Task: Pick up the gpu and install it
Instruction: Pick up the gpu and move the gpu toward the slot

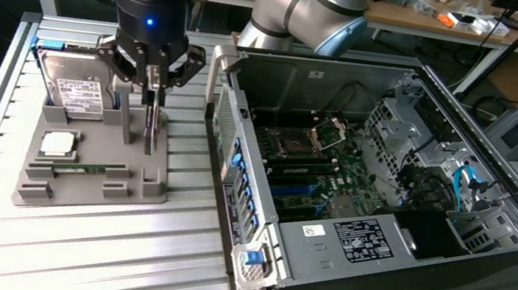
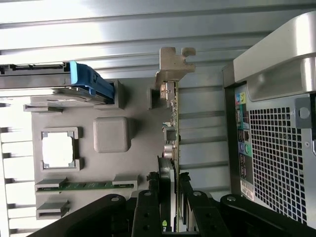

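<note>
The gpu (image 1: pixel 151 128) is a thin card seen edge-on, hanging upright below my gripper (image 1: pixel 152 87) over the right part of the grey holder tray (image 1: pixel 85 187). In the wrist view the gpu (image 2: pixel 171 133) runs away from the gripper (image 2: pixel 169 207), with its silvery bracket (image 2: pixel 174 64) at the far end. The black fingers (image 2: pixel 148 205) press on both faces of the card, so the gripper is shut on it. Whether its lower edge still touches the tray I cannot tell.
On the tray (image 2: pixel 138 163) lie a hard drive (image 1: pixel 78 89) with a blue clip, a square processor (image 1: pixel 57 142) and a green memory stick (image 1: pixel 88 167). The open computer case (image 1: pixel 384 175), motherboard exposed, stands at the exterior view's right; its perforated wall (image 2: pixel 276 148) is near the card.
</note>
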Action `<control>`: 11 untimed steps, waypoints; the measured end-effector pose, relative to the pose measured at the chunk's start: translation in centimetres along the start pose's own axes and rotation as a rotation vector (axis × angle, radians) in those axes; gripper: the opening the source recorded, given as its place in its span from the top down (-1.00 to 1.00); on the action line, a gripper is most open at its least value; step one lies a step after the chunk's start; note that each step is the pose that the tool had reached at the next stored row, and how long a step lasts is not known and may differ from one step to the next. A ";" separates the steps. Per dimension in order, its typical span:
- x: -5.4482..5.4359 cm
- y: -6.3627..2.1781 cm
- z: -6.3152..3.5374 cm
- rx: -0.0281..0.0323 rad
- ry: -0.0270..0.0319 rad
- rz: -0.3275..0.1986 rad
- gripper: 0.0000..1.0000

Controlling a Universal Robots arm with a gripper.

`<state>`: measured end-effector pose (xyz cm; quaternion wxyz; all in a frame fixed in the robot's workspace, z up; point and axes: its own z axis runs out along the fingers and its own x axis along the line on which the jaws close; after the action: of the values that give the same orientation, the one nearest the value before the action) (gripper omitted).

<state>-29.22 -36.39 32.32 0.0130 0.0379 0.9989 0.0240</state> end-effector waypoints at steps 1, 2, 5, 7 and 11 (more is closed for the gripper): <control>0.0 0.00 -0.10 -0.0002 0.0000 0.000 0.47; 0.0 0.01 -0.16 -0.0002 0.0000 0.000 0.47; 0.0 0.02 -0.32 -0.0006 0.0000 0.000 0.47; 0.0 0.02 -0.48 -0.0009 0.0000 0.000 0.47; 0.0 0.03 -0.70 -0.0012 0.0001 0.000 0.47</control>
<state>-29.22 -36.39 33.02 0.0130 0.0379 0.9989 0.0246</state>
